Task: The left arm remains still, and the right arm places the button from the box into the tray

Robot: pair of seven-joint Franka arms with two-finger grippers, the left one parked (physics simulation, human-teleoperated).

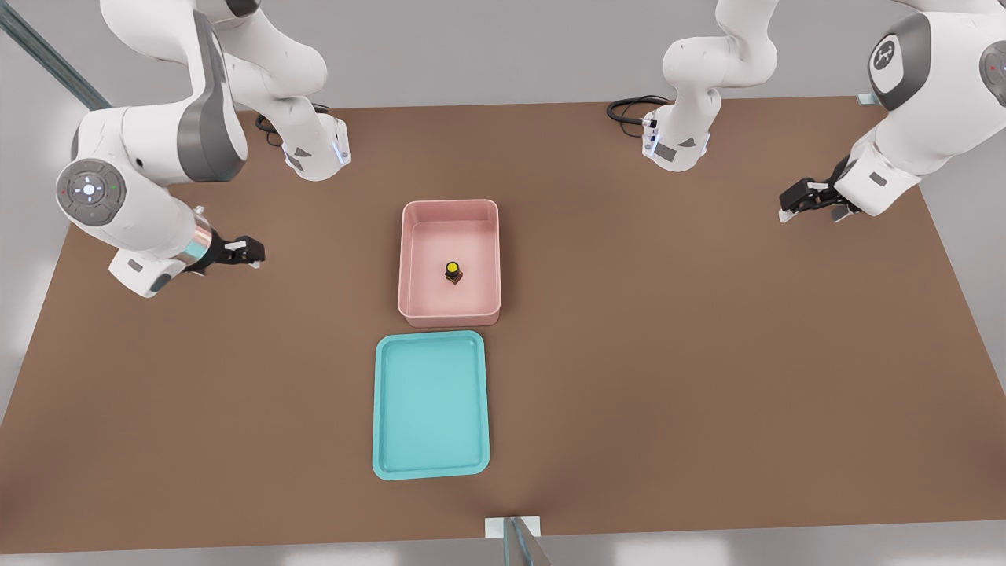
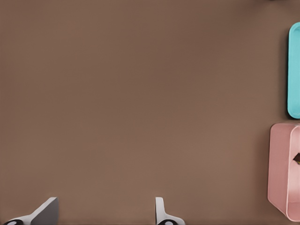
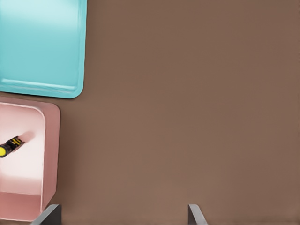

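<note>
Yellow-capped, dark-bodied tiny push-button (image 1: 453, 272) sits inside the tall-walled pink plastic box (image 1: 410, 259); our right arm's black pincer (image 1: 250, 251), fingers apart, hovers well aside. We judge the walls could block its descent.

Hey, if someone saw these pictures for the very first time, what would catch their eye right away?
Probably the pink box at the middle of the brown table, with the tiny yellow-capped button standing inside it. Next, the turquoise tray lying just in front of the box, nearer the camera, with nothing in it. The right arm's gripper hangs open over bare table at the front view's left, away from both.
</note>
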